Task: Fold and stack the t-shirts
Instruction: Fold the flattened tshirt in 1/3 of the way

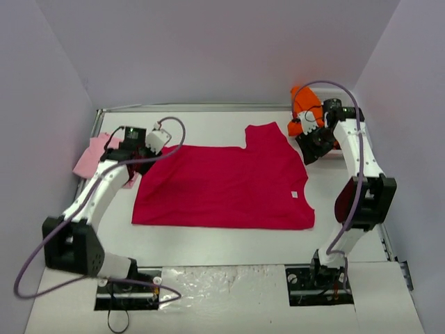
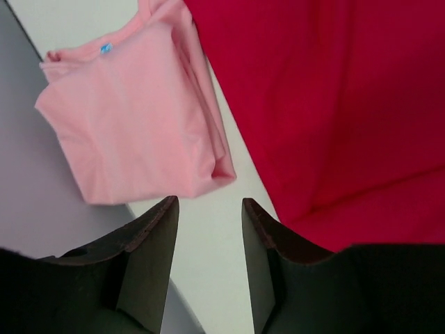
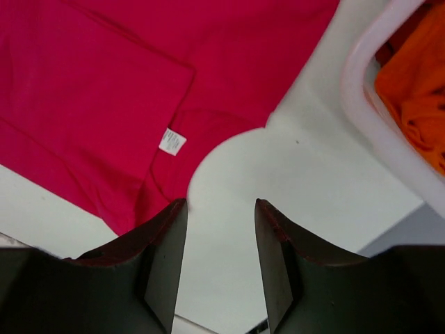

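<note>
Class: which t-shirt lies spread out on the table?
The crimson-magenta t-shirt, laid open mid-table. The pale pink t-shirt lies folded at the left edge; the orange t-shirt is bunched in the white basket.

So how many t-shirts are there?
3: a big crimson-magenta cloth t-shirt spread mid-table, a folded pale pink t-shirt at the left edge, a bright orange t-shirt in the white plastic basket. A dark red patch on the right arm is part of the arm, not another.

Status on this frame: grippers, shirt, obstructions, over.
Left gripper fingers apart, empty, beside pink shirt. Right gripper open, empty, beside basket holding orange shirt. Crimson shirt spread on table between both. Nothing on it.
</note>
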{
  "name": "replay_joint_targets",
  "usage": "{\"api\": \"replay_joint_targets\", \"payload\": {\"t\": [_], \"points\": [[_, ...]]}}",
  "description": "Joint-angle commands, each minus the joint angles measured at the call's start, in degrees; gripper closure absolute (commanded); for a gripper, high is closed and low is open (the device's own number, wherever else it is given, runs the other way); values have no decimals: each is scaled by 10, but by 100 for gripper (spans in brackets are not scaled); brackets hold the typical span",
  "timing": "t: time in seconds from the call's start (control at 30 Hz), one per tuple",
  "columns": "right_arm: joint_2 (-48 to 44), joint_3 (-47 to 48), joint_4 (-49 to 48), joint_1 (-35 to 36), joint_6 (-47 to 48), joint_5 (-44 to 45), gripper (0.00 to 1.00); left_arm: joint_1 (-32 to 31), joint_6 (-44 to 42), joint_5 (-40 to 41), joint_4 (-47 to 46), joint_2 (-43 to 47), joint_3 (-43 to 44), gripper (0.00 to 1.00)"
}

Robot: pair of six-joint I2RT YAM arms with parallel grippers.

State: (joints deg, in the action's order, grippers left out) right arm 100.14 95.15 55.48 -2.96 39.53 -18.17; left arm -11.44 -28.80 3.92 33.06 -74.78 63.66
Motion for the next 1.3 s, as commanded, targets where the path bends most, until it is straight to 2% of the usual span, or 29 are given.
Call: {"api": "replay_joint_targets", "payload": {"t": [0.0,0.13,0.27,0.3,0.33,0.4,0.53,0.67,0.83,1.07,1.27], "points": [[48,31,2,1,-23,-54,60,24,37,-69,-50,-93,64,60],[87,50,2,3,-30,-52,61,50,11,-134,-17,-221,192,63],[105,45,-2,3,-31,-44,61,68,-1,-115,-21,-322,252,71],[108,43,-3,4,-30,-42,61,74,1,-108,-22,-335,262,74],[110,42,-6,3,-30,-40,61,81,10,-96,-20,-363,275,86],[115,32,-9,3,-31,-34,61,99,26,-83,9,-392,323,97],[120,18,-22,2,-35,-32,63,137,62,-66,26,-437,365,98],[123,6,-29,3,-36,-32,63,164,85,-80,0,-412,345,98],[123,-4,-33,2,-37,-27,63,168,82,-59,7,-411,335,98],[110,-15,-35,2,-36,-19,63,171,81,-84,3,-391,294,98],[102,-30,-38,2,-36,-20,63,175,74,-95,17,-446,307,98]]}}
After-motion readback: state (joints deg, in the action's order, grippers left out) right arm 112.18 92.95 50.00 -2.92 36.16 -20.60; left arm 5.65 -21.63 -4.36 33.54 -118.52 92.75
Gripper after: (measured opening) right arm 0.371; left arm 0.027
